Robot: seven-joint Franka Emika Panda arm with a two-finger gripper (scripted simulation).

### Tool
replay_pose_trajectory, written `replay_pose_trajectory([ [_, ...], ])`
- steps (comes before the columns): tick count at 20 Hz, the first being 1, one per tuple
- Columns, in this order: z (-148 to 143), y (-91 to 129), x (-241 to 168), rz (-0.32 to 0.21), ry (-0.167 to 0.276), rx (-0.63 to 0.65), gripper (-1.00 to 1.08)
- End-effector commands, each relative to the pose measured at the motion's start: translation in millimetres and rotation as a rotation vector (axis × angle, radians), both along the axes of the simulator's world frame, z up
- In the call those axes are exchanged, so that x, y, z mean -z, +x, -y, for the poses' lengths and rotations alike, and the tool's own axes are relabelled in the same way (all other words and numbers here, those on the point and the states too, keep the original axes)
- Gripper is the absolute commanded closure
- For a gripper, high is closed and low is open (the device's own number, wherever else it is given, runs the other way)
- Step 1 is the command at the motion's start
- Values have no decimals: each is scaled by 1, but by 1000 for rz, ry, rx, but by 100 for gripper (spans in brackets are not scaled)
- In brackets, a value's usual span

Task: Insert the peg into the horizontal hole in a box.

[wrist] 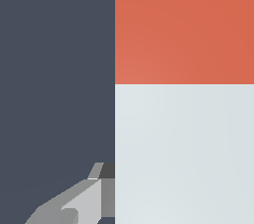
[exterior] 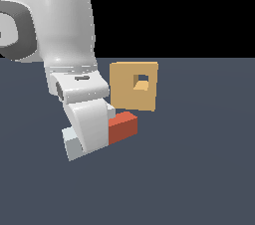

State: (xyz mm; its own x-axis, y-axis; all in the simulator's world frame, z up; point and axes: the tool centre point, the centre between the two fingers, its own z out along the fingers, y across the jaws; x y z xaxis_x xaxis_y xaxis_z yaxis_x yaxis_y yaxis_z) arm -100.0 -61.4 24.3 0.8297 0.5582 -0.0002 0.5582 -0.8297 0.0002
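The peg lies on the dark floor. Its red-orange half (exterior: pixel 123 127) points toward the box and its grey-white half (exterior: pixel 74 147) points away. The tan box (exterior: pixel 124 97) stands upright just behind the red end, with its square hole (exterior: pixel 142 80) in the upper part of the face. My gripper (exterior: pixel 92 132) is down over the peg's middle, and the hand hides the fingers in the exterior view. In the wrist view the peg (wrist: pixel 183 119) fills much of the frame. One grey finger (wrist: pixel 84 203) presses flush against the side of the white half. The other finger is out of view.
The white arm (exterior: pixel 55 20) rises at the exterior view's left. Dark grey floor (exterior: pixel 199 169) surrounds the peg and box.
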Motion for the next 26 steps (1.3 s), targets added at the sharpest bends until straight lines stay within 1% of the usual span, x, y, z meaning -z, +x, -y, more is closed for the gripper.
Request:
replay_pose_trajectory([
  [1, -1, 0, 1, 0, 0, 0, 108],
  [9, 0, 1, 0, 0, 0, -4, 108],
  [14, -1, 9, -6, 0, -1, -53, 108],
  [20, -5, 32, -20, 0, -2, -182, 108],
  [26, -18, 65, -41, 0, -3, -382, 108],
])
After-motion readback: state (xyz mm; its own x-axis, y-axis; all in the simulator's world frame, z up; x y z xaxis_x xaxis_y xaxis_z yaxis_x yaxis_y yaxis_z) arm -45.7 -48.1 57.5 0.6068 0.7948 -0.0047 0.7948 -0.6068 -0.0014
